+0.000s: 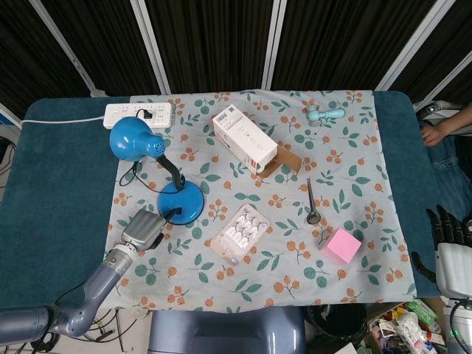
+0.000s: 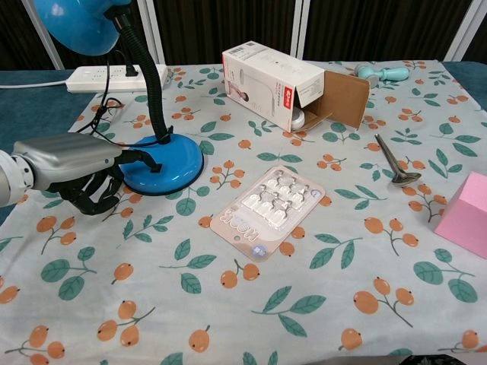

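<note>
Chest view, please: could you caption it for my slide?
Left hand beside the blue desk lamp base on a floral cloth.

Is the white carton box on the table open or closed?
Open. The white box lies on its side, end flap folded out, something white showing inside.

Left arm comes in low from the near-left corner, forearm angled up and to the right. Left hand [image 1: 144, 230] sits palm-down with the silver back facing up; chest view shows the left hand [image 2: 72, 163] with dark fingers [image 2: 90, 199] curled under, nothing gripped as far as I can see. Right hand [image 1: 450, 247] is parked at the far right edge, off to the side, dark fingers pointing up and apart, holding nothing.
</note>
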